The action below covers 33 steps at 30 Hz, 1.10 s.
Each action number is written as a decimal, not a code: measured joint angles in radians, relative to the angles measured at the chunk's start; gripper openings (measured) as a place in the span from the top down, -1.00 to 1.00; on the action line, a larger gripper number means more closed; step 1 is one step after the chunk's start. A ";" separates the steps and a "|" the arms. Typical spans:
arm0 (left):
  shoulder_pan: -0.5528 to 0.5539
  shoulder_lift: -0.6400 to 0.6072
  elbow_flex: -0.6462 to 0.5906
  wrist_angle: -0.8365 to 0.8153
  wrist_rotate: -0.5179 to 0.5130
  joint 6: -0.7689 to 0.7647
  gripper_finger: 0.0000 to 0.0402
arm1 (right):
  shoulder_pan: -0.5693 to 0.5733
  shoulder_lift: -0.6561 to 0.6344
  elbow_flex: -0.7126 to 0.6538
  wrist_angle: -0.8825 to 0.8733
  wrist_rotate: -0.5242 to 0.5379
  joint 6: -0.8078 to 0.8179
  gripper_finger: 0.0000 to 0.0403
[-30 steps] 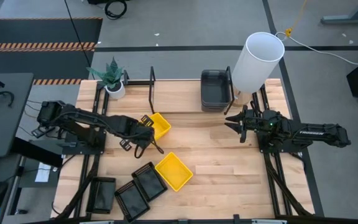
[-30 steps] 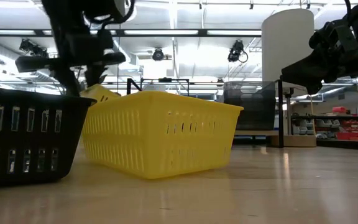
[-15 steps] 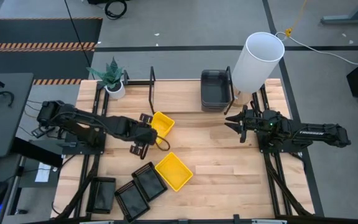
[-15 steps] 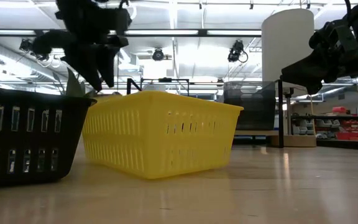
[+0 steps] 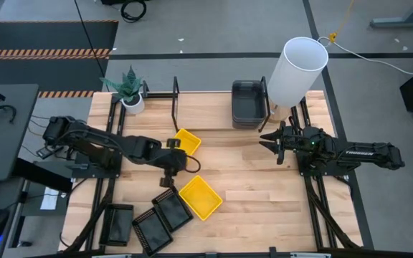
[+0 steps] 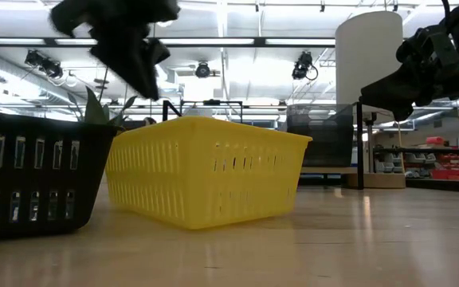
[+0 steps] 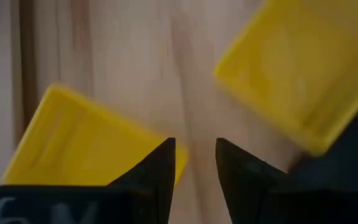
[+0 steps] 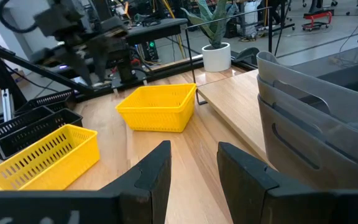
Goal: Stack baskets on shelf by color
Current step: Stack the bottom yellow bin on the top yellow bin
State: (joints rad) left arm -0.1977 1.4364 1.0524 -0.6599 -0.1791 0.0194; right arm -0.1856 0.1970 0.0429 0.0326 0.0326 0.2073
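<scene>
2 yellow baskets [image 7: 79,146] flank the left gripper's [image 7: 194,165] slightly parted, empty jaws only in its wrist view.

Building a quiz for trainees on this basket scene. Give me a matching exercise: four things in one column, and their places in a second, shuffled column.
Things:
1. potted plant
2. white cylinder
3. grey baskets
4. left gripper

Places:
A. stacked on the shelf, beside the cylinder
B. far left corner of the table
C. between the two yellow baskets
D. far right of the table

Pairs: 1-B, 2-D, 3-A, 4-C
</scene>
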 joint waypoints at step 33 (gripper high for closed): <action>-0.113 0.390 0.409 -0.071 0.155 -0.402 0.17 | 0.000 0.000 0.000 0.021 0.000 0.000 0.33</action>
State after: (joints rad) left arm -0.3109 1.8267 1.4612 -0.7308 -0.0239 -0.3830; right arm -0.1858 0.1970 0.0425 0.0536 0.0326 0.2077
